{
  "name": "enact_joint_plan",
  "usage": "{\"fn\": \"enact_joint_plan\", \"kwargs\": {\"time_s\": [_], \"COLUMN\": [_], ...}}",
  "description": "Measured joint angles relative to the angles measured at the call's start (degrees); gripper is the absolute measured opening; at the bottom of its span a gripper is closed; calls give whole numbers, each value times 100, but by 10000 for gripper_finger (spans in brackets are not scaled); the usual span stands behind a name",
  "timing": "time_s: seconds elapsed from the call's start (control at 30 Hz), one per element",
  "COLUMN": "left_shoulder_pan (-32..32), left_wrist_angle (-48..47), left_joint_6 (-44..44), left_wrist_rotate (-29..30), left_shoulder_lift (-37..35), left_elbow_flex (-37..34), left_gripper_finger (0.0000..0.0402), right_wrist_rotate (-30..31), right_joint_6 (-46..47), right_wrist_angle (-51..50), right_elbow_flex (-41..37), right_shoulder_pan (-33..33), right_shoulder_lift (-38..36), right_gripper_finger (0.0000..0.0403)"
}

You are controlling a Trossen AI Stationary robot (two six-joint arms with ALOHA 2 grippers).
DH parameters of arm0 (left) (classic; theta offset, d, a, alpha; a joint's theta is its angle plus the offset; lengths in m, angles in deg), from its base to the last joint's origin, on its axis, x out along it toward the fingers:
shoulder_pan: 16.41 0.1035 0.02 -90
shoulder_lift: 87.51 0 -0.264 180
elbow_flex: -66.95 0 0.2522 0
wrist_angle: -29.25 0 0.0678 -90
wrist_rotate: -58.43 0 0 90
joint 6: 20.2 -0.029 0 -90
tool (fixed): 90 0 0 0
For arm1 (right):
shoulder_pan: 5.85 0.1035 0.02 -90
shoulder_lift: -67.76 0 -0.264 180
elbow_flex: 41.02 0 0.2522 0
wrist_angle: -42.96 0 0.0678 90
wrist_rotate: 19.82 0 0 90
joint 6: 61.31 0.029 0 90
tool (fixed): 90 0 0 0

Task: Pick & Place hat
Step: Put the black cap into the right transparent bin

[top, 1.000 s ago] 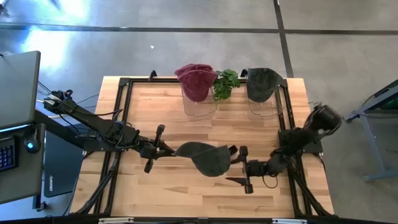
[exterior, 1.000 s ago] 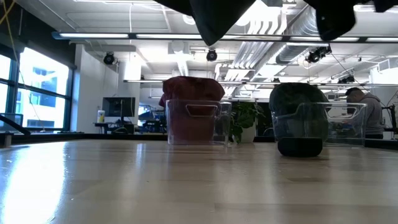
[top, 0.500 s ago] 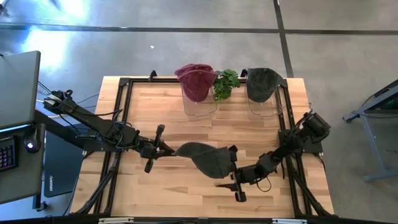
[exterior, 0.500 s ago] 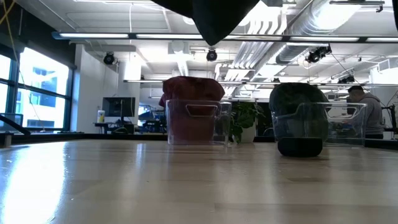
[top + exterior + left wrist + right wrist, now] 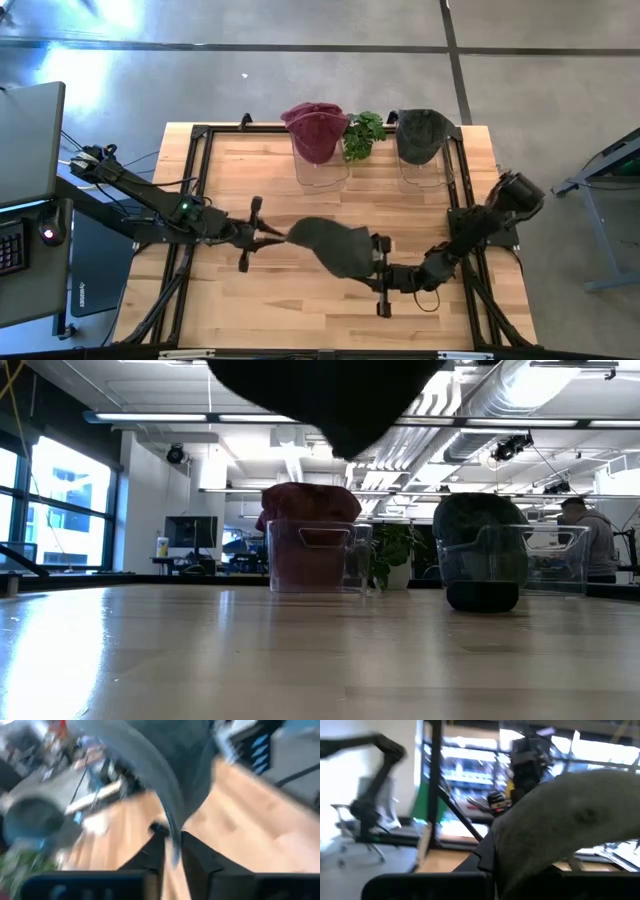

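A dark grey-green hat (image 5: 335, 246) hangs in the air over the middle of the table, between my two grippers. In the low view only its underside (image 5: 330, 400) shows, at the top. My left gripper (image 5: 272, 236) is at the hat's left end and is opening at its brim. My right gripper (image 5: 376, 262) is at the hat's right end, shut on the crown. The hat (image 5: 570, 820) fills much of the right wrist view. My left gripper's two fingers are parting around the brim's edge (image 5: 172, 832), coming in about level from the table's left. The hat is lifted clear of the table. My right gripper is shut on the crown's right side (image 5: 362, 258), coming in about level from the table's right. The hat itself hides the place of contact in the right wrist view.
At the table's far edge stand two clear containers. One has a maroon hat (image 5: 316, 132) on it and the other a dark grey hat (image 5: 422, 135). A small green plant (image 5: 364, 136) stands between them. A black frame (image 5: 200, 170) runs around the tabletop.
My right gripper has moved toward the table's left to the hat's crown and has shut on it. It was wide open a second ago. The hat's right part has shifted slightly and now shows lower and wider in the low view. The hat stays clear of the table.
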Motion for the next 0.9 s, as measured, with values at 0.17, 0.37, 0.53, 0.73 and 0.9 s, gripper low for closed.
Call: {"fn": "enact_joint_plan", "kwargs": {"time_s": [0.17, 0.37, 0.53, 0.73, 0.9], "left_shoulder_pan": [2, 2, 2, 2, 2], "left_wrist_angle": [-1229, -2820, -3097, -3011, -2949], "left_joint_6": [622, 1911, 2509, 2513, 2460], "left_wrist_rotate": [1063, 1685, 1625, 1546, 1546], "left_shoulder_lift": [0, 0, 0, 0, 0], "left_elbow_flex": [2, 0, 0, 0, 0], "left_gripper_finger": [135, 197, 204, 204, 204], "right_wrist_rotate": [1295, 903, -1429, -3298, -2676], "right_joint_6": [364, 2236, 3582, 3376, 2236], "right_wrist_angle": [-2400, -7332, -11060, -14447, -16403], "right_elbow_flex": [3, 901, 2310, 3704, 4645], "right_shoulder_pan": [263, -362, -1949, -4272, -5433], "right_shoulder_lift": [-1256, -3022, -3515, -3050, -2075], "right_gripper_finger": [5, 4, 5, 5, 3]}}
